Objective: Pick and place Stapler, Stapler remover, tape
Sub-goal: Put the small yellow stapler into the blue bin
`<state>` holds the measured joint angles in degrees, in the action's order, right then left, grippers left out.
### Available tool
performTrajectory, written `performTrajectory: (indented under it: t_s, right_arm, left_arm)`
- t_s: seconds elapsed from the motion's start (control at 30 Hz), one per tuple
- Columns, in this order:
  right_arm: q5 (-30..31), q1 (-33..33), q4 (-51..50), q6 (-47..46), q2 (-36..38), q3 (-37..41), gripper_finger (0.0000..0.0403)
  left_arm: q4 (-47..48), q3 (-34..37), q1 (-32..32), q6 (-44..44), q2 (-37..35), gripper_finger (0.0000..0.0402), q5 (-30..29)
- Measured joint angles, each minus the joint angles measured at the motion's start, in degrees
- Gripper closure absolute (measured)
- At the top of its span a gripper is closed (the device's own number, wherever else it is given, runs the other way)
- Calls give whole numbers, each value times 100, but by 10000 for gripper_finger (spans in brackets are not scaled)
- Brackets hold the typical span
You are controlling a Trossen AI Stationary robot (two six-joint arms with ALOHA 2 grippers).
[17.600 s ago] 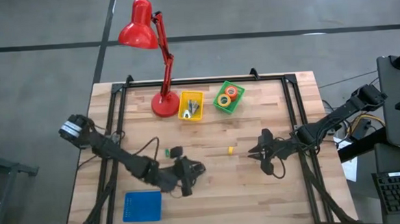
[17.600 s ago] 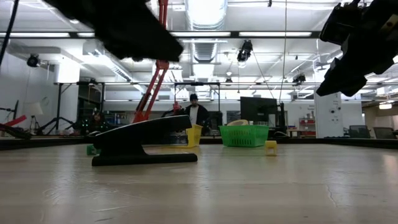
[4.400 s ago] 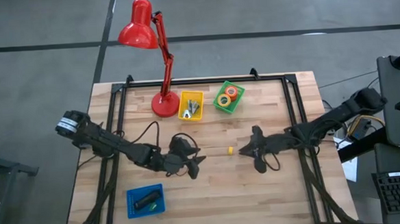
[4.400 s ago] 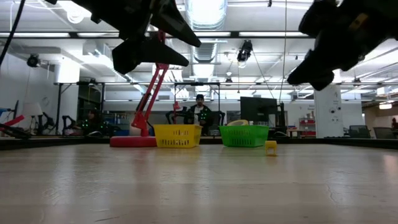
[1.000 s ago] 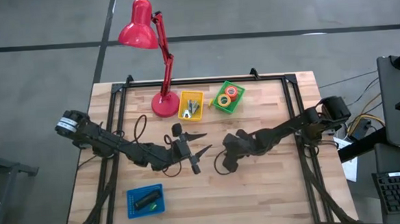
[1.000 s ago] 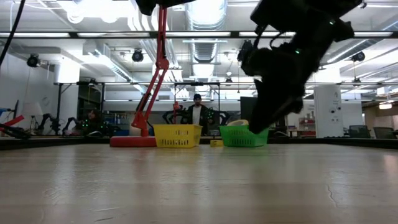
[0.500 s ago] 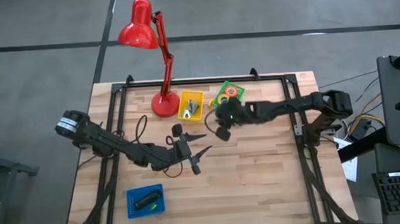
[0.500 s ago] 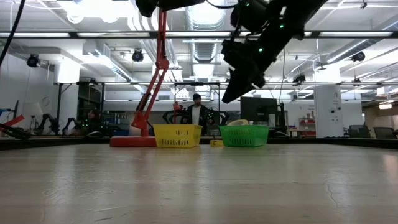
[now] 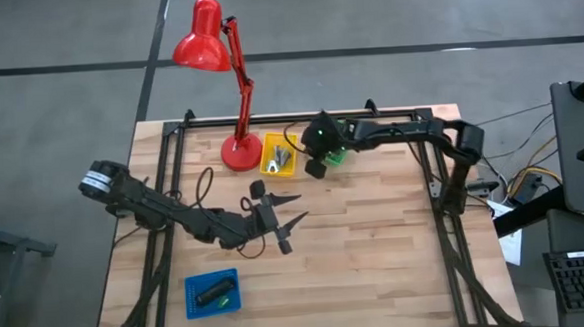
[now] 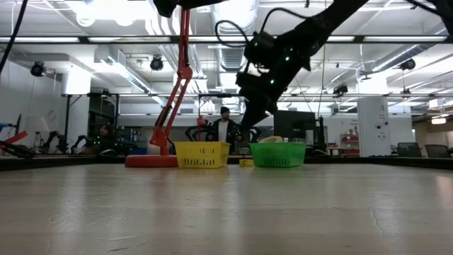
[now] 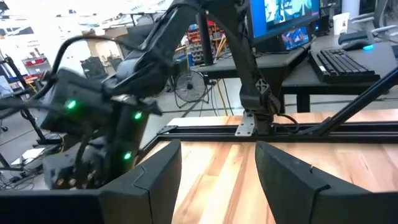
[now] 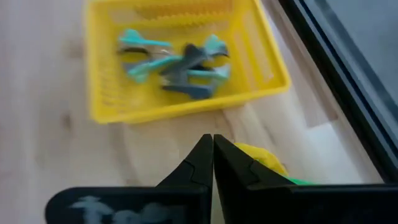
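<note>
The black stapler (image 9: pixel 215 290) lies in the blue tray (image 9: pixel 195 299) near the table's near left corner, beside a green bit. My left gripper (image 9: pixel 287 225) (image 11: pixel 217 180) hovers open over the table's middle. My right gripper (image 9: pixel 315 167) (image 10: pixel 245 132) (image 12: pixel 212 149) is shut and raised over the gap between the yellow basket (image 9: pixel 271 145) and the green basket (image 9: pixel 338 157). Teal and grey staple removers (image 12: pixel 180 62) lie in the yellow basket. A small yellow thing (image 12: pixel 264 160) (image 10: pixel 245 163) rests on the table beside the green basket. The arm hides the tape rolls.
A red desk lamp stands with its base (image 9: pixel 237 153) left of the yellow basket, and its arm (image 10: pixel 177 92) leans over the far edge. A black frame rail (image 12: pixel 329 68) runs along the far edge just behind the baskets. Bare wood (image 9: pixel 378 269) spreads over the near right.
My right gripper has swung from the table's middle toward the far edge, keeping its height on the way, and now hangs over the gap between the two baskets. Its arm has stretched out along the far rail.
</note>
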<state>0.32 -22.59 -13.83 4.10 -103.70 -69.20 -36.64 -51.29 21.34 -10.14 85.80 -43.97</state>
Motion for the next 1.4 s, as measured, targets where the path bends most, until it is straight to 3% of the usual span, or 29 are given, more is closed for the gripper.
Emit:
performTrajectory:
  t_s: [0.23,0.47,0.73,0.9,1.17,1.4]
  right_arm:
    - [-26,-427,-666,61,-592,-742,394]
    - [-43,-663,-2094,153,-1187,-1559,395]
    - [-28,-673,-2876,212,-1233,-1688,395]
    - [-22,-669,-2969,322,-959,-1610,395]
    - [-127,-666,-2579,1496,-706,-1488,390]
    - [-31,-672,-2403,2197,-930,-1475,320]
  left_arm:
    - [10,0,4,23,-33,195,17]
    - [24,0,-14,-248,-39,195,4]
    - [22,-9,-98,-334,-62,195,-1]
    - [23,-9,-166,-337,-62,195,-2]
    - [54,-7,-201,-340,-62,195,-2]
    - [65,-7,-201,-337,-64,195,-1]
